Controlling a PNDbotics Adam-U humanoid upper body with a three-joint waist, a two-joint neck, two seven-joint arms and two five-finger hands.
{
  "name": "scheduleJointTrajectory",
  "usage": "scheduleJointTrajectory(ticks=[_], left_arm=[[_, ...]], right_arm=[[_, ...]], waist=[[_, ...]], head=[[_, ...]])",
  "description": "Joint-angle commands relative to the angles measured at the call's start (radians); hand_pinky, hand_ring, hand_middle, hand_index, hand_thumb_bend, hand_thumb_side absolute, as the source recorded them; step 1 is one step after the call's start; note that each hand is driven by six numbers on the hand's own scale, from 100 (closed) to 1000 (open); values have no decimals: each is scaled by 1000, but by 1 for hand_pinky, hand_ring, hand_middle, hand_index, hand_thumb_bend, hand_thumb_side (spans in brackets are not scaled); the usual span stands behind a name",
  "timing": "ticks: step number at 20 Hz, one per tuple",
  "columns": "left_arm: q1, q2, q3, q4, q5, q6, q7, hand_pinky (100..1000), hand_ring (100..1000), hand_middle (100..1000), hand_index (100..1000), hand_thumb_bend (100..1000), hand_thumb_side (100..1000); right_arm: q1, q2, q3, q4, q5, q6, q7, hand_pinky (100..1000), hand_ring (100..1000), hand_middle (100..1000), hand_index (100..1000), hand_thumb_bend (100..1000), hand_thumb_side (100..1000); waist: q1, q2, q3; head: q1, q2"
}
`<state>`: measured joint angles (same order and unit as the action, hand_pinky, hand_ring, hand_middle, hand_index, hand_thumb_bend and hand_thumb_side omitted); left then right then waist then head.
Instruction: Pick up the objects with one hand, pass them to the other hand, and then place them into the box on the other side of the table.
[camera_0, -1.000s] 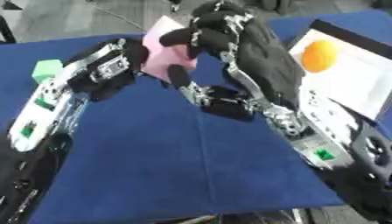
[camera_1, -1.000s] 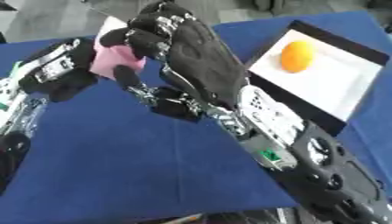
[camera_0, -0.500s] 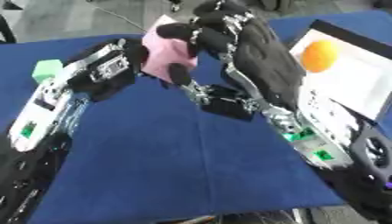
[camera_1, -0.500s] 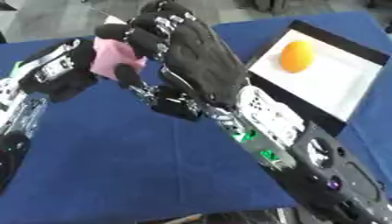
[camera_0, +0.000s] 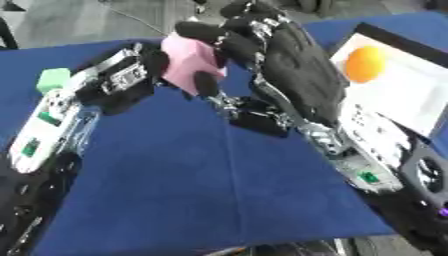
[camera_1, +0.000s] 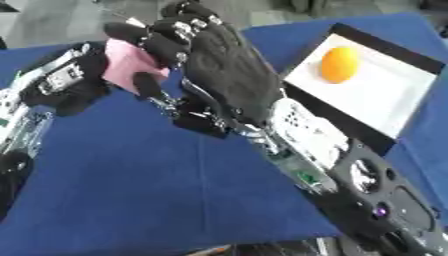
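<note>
A pink block (camera_0: 188, 62) hangs above the blue table between both hands. My right hand (camera_0: 284, 60) comes in from the right. Its fingers curl over the block's top and its thumb (camera_0: 206, 82) presses the near face. My left hand (camera_0: 122, 75) holds the block's left side; its fingers are mostly hidden behind the block. An orange ball (camera_1: 339, 64) lies in the white box (camera_1: 385, 100) with a black rim at the right.
A green cube (camera_0: 52, 79) sits on the blue tablecloth (camera_0: 175, 180) at the far left, beside my left forearm. My right forearm crosses the table's right half in front of the box. The table's near edge runs along the bottom.
The pink block has stayed between the two hands, shifting only slightly. My right hand has eased open slightly, its thumb still against the block.
</note>
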<state>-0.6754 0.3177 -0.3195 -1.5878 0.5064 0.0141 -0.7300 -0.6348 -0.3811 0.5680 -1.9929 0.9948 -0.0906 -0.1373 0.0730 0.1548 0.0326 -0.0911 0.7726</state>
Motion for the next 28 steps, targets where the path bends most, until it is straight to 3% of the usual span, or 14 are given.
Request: scheduleJointTrajectory(ticks=[1,10,18,28], left_arm=[[-10,12,1,-58,13,-27,-11,721,530,497,541,100,521],[18,17,-7,-120,31,-71,-46,727,537,496,541,100,489],[17,15,-21,-161,43,-75,-71,729,540,498,542,100,478],[3,22,-21,-201,44,-95,-81,732,545,501,544,100,448]], right_arm=[[-17,3,-4,-7,7,28,16,724,663,610,901,260,100],[-15,8,-1,-7,-21,61,28,691,629,560,949,189,100],[-19,10,-1,-7,-27,66,29,649,591,345,947,217,100],[-22,10,0,-7,-14,39,79,720,630,334,945,279,100]], waist=[[-2,-16,-1],[-1,-13,-3],[-1,-13,-2],[-1,-16,-3]], head=[[-5,-3],[-7,-3],[-9,-3],[-3,-3]])
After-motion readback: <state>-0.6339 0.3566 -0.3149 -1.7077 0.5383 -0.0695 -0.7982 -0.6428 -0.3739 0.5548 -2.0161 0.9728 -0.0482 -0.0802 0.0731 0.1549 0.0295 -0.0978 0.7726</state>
